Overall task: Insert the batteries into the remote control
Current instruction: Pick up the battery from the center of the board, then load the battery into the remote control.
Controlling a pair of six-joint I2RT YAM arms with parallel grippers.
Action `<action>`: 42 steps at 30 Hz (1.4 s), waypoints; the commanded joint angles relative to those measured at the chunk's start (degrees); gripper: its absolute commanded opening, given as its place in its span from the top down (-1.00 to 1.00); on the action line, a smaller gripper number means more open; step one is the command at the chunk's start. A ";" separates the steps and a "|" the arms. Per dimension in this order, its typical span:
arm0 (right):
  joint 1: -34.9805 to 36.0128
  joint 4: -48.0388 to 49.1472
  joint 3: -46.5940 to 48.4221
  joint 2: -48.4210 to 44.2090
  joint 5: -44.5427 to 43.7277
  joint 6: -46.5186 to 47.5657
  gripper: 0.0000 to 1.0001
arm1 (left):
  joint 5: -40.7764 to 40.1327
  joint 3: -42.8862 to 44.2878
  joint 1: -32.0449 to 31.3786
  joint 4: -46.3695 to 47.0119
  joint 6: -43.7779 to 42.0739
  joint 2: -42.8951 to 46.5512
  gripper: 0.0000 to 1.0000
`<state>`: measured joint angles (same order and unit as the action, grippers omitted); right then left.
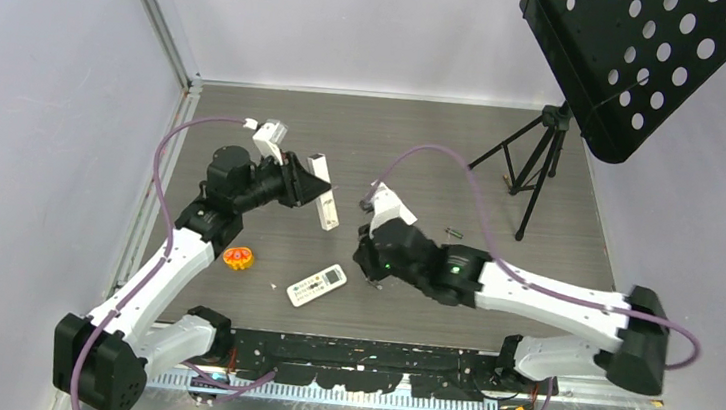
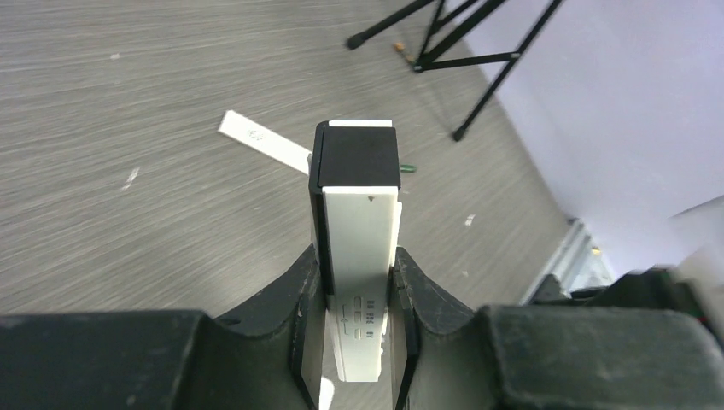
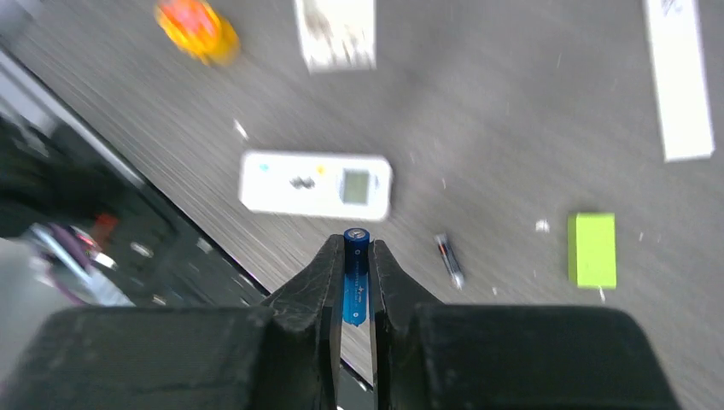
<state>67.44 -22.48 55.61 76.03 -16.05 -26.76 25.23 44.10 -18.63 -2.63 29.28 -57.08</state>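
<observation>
My left gripper (image 2: 359, 286) is shut on a white remote (image 2: 362, 224) and holds it on end above the table; its dark end (image 2: 355, 158) points toward the wrist camera. In the top view this gripper (image 1: 311, 182) is at the table's middle left. My right gripper (image 3: 356, 256) is shut on a blue battery (image 3: 355, 278) and hovers above the table; in the top view it (image 1: 371, 268) is near the centre. A dark slim battery (image 3: 449, 260) lies below it.
A second white remote with a display (image 1: 317, 285) lies face up near the front edge. A white flat strip (image 1: 328, 212) lies under the held remote. There is an orange object (image 1: 238, 257) at the left, a green block (image 3: 592, 249), and a music stand's tripod (image 1: 533, 166) at the back right.
</observation>
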 commanded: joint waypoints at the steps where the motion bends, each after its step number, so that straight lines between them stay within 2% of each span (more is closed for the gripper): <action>1: 0.32 10.48 3.81 -8.69 -7.35 -1.19 0.88 | 8.79 -0.24 0.26 12.78 7.13 0.68 1.00; 7: 0.32 18.92 8.91 -7.83 -15.69 2.30 0.87 | 14.05 0.62 0.26 21.22 19.61 -2.44 1.00; 10: 0.30 21.41 10.01 -6.48 -15.71 4.15 0.87 | 15.54 1.33 0.26 22.38 23.97 -2.53 1.00; 20: 0.32 30.26 6.55 -5.88 -13.47 9.72 0.87 | 18.30 4.79 0.22 14.59 28.21 -2.24 1.00; 32: 0.32 31.36 0.84 -8.26 -11.65 9.26 0.86 | 19.40 5.84 0.27 17.75 33.58 -2.86 1.00; 42: 0.32 31.33 2.30 -6.54 -11.18 10.21 0.81 | 19.78 6.00 0.29 19.29 35.31 -2.73 1.00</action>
<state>67.44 8.12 56.55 68.62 -27.20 -17.30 43.35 46.89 -18.35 11.64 61.63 -60.64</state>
